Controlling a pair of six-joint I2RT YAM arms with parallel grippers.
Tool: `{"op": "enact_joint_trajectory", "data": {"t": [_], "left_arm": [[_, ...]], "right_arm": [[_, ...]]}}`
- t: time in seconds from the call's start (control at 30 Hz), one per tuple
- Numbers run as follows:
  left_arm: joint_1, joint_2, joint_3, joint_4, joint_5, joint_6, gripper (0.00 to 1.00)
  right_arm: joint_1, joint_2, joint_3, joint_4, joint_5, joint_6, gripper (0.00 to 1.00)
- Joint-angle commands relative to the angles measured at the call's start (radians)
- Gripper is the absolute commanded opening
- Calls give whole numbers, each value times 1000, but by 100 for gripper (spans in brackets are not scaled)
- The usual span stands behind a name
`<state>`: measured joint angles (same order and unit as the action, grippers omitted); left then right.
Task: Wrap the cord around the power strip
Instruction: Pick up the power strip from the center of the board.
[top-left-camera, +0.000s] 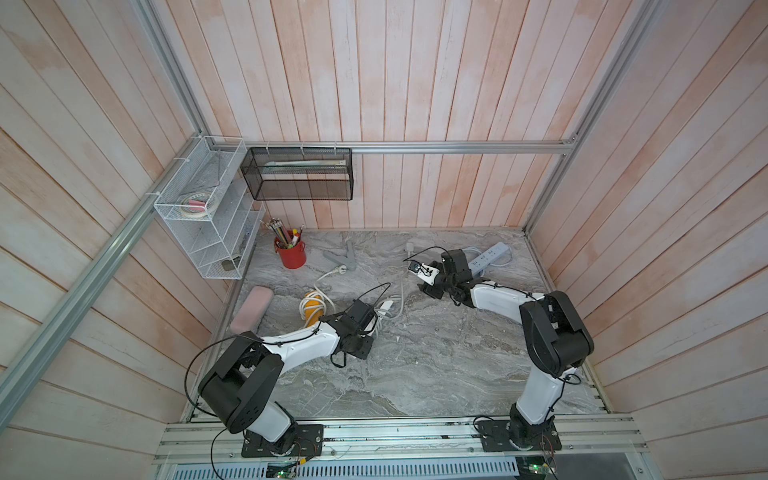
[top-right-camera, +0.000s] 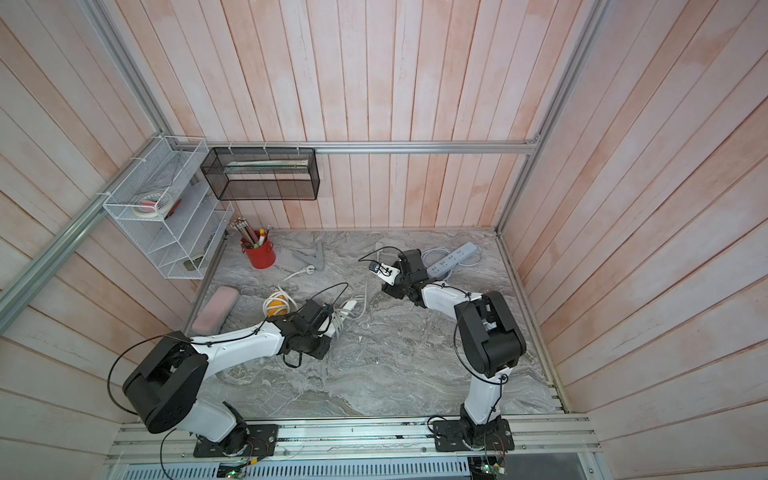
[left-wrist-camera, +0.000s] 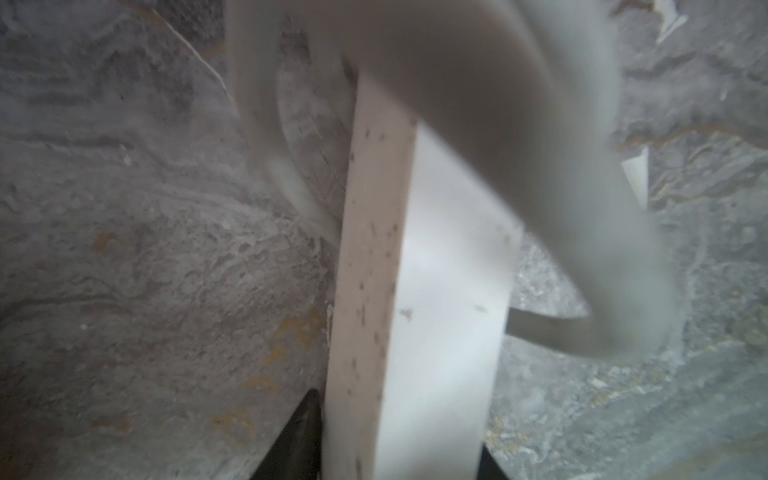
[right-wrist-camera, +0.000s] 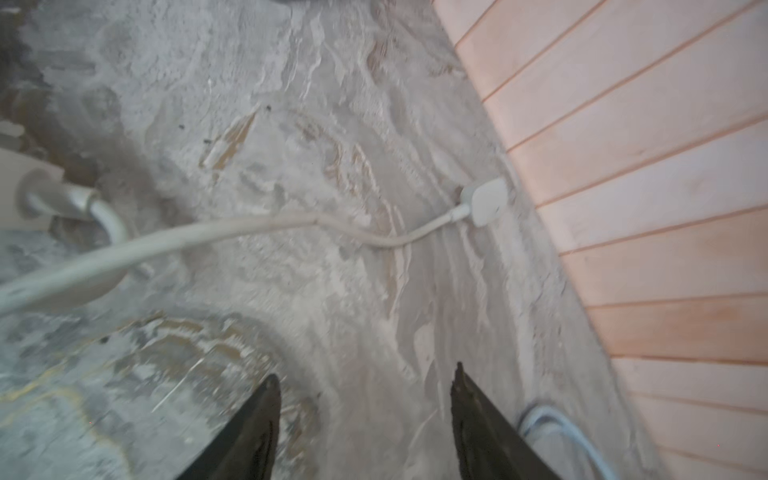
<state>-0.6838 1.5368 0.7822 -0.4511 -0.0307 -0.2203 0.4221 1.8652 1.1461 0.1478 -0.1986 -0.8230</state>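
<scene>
On a grey marble tabletop (top-left-camera: 415, 365) ringed by pale board walls (top-left-camera: 415, 83), the left gripper (left-wrist-camera: 399, 453) clamps the white power strip (left-wrist-camera: 436, 291) left of centre. Its cord (right-wrist-camera: 208, 232) runs to a plug (right-wrist-camera: 486, 201) by the back wall. The right gripper (right-wrist-camera: 365, 415) hangs nearby, jaws parted, empty.

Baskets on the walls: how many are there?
2. A white wire basket hangs at the left. A black mesh basket hangs at the back, beside it. None seems hidden.

Grey marble tabletop (top-left-camera: 415, 374), red pencil cup (top-left-camera: 293, 257), pink case (top-left-camera: 252, 309), blue-grey power strip (top-left-camera: 494, 253), white cord (top-left-camera: 402, 291)
</scene>
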Motion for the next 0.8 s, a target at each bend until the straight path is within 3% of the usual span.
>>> {"op": "enact_joint_trajectory", "data": {"t": [0.0,0.17,0.5,0.6,0.77], "left_arm": [[4,-32,-18,22,-2,10,44],[6,-24,-11,22,4,16,44],[8,-2,3,23,21,52,40],[9,-5,3,23,22,54,39],[13,-13,-1,25,22,53,33]], "right_arm": [[2,69,46,28,-152,-147,65],[1,135,67,28,-213,-171,65],[12,272,103,218,-232,-222,64],[28,314,81,359,-219,-243,63],[30,366,98,474,-199,-215,55]]}}
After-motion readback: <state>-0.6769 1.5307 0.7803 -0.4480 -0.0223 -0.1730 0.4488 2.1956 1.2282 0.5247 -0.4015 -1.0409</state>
